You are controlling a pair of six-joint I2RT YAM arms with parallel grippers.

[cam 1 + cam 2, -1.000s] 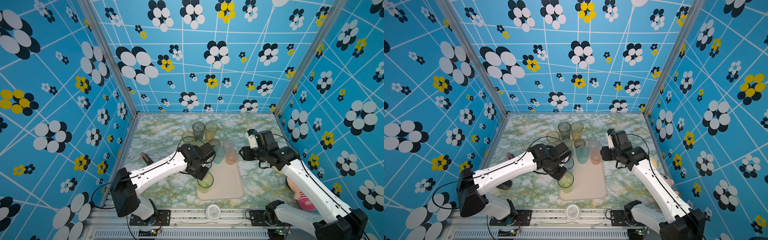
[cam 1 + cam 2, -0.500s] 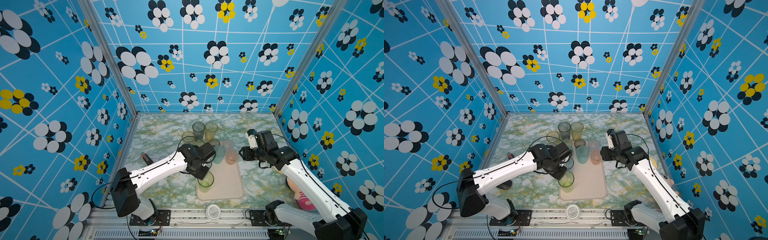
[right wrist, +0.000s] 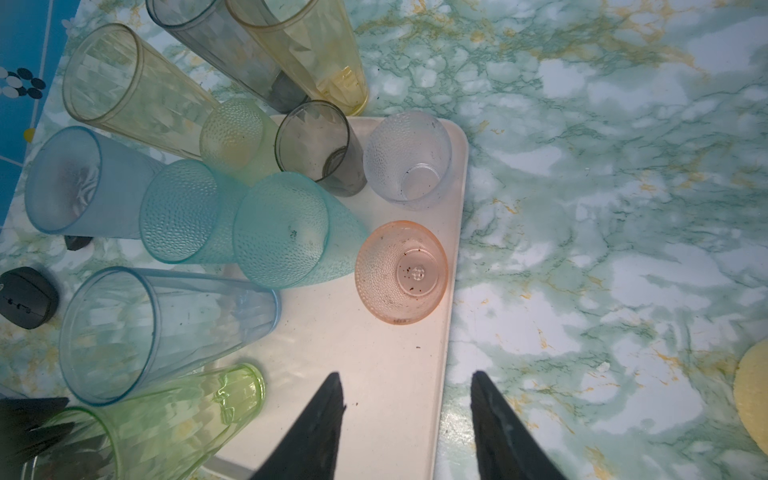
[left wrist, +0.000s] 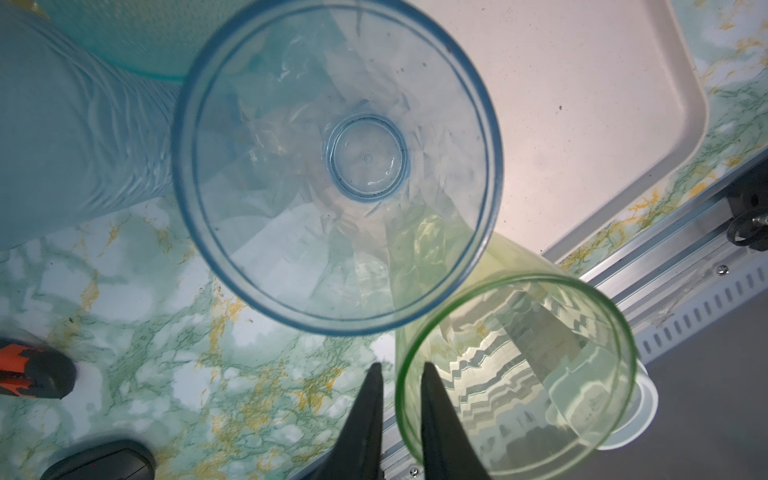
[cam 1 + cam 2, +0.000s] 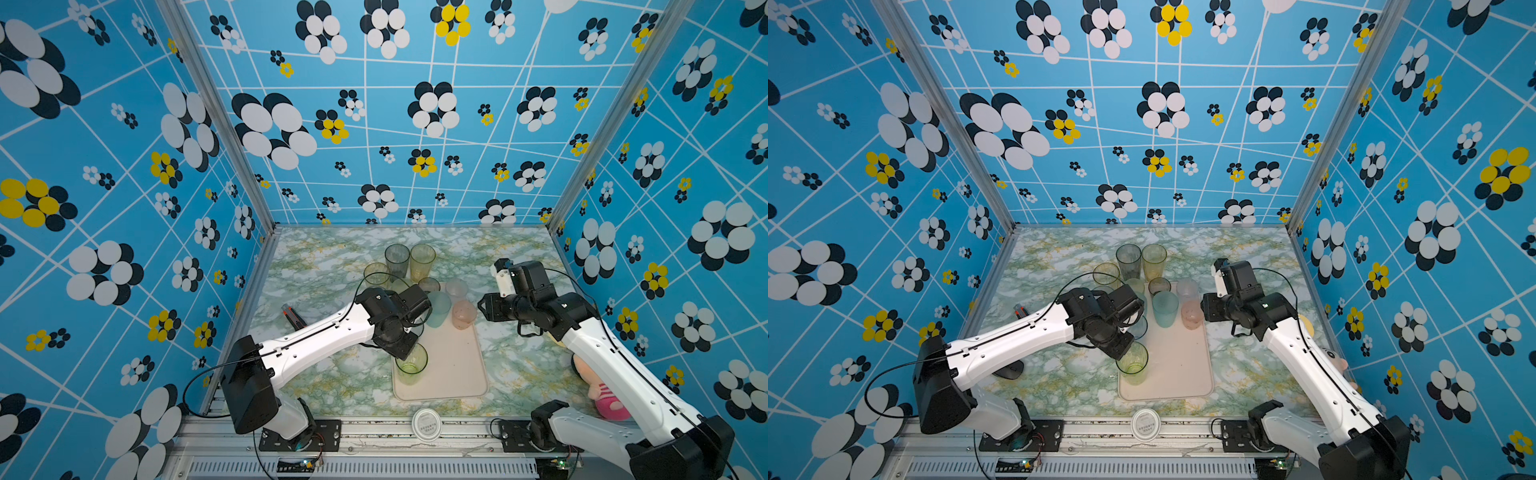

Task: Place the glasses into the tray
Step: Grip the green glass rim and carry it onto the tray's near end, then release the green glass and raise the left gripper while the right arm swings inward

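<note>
**A:** Where is the green tumbler [image 5: 411, 365]?

**B:** It stands upright in the tray [image 5: 455, 365], at the near left corner in both top views.

**A:** And the left fingers [image 4: 365, 424]?

**B:** They are slightly parted, one on each side of that tumbler's rim. In the left wrist view the outer one stands clear of the wall. The inner one is just beside the wall, and I cannot tell whether it touches.

**A:** The right fingers [image 3: 316, 428]?

**B:** Half open with nothing between them. One is over the tray's right edge and the other over the marble table [image 3: 602, 208], near the pink tumbler [image 3: 401, 272].

**A:** What else is in the tray?

**B:** At its far end are the pink tumbler, a clear tumbler [image 3: 409, 160], a short smoky tumbler [image 3: 318, 145] and a teal tumbler [image 3: 286, 232], all upright. A blue tumbler [image 4: 336, 166] stands at the left rim beside the green one. I cannot tell whether its base is inside the rim.

**A:** Which stand outside it?

**B:** A tall smoky grey tumbler [image 5: 397, 259] and a tall amber tumbler [image 5: 422, 258] stand side by side on the table behind the tray. A yellowish tumbler [image 5: 376, 273] stands just left of them. A white lid [image 5: 427, 424] lies on the front rail.
</note>
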